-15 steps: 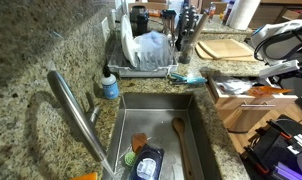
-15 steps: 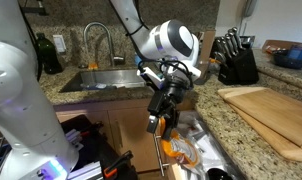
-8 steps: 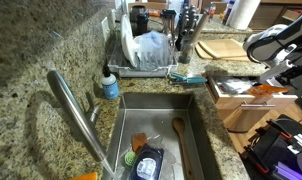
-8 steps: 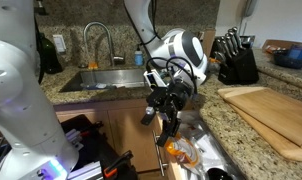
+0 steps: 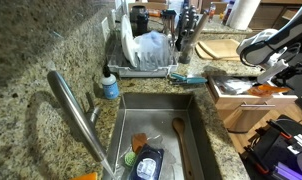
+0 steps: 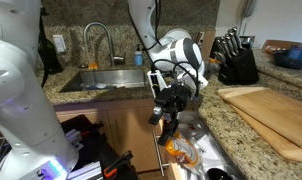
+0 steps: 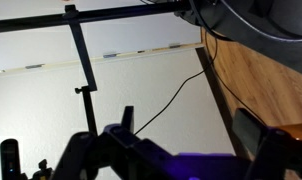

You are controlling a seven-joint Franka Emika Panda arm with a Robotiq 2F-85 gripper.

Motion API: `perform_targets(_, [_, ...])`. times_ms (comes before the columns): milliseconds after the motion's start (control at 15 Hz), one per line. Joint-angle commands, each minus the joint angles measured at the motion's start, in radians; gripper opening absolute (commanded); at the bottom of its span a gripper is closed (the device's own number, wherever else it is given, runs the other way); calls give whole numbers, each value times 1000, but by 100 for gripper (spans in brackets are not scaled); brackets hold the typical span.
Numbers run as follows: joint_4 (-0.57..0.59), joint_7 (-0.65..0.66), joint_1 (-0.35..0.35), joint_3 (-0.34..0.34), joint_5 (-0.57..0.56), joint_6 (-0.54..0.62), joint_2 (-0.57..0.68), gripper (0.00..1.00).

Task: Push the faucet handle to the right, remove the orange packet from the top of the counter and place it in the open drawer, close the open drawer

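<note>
Hanging over the one open drawer (image 6: 203,152), the single claw (image 6: 165,122) stood wide, gripping nothing; in the wrist view its two dark fingers (image 7: 253,140) were far apart with only a pale surface and a strip of wood grain behind them. One orange packet (image 6: 179,150), flat, glossy and bright, lay inside the drawer just below the claw and, as far as could be seen, apart from it; in an exterior view the same packet (image 5: 266,89) showed as an orange patch against the drawer's white inside, within light-wood sides. The counter (image 5: 31,60) was speckled tan-and-brown granite, polished enough to shine. One long curved steel spout (image 5: 76,115) arched over the one rectangular steel sink (image 5: 196,140), where one wooden spoon (image 5: 179,133) lay beside a small orange scrap (image 5: 139,140). One small blue bottle (image 5: 110,86) stood on the counter behind the sink. Two pale wooden cutting boards (image 6: 271,115), flat and smooth, rested on the counter near one black knife block (image 6: 236,62) bristling with dark handles. One white, rounded arm (image 6: 176,45) carried the claw.
</note>
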Motion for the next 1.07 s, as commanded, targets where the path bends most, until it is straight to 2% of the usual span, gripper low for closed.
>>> perform_targets(0, [-66,-38,-13,14,90,145,-63,100])
perform_targets(600, [-279,37,-6,-16,214,567,-234,100])
perform_targets(1000, [-303,173,2,-18,302,824,-249,100])
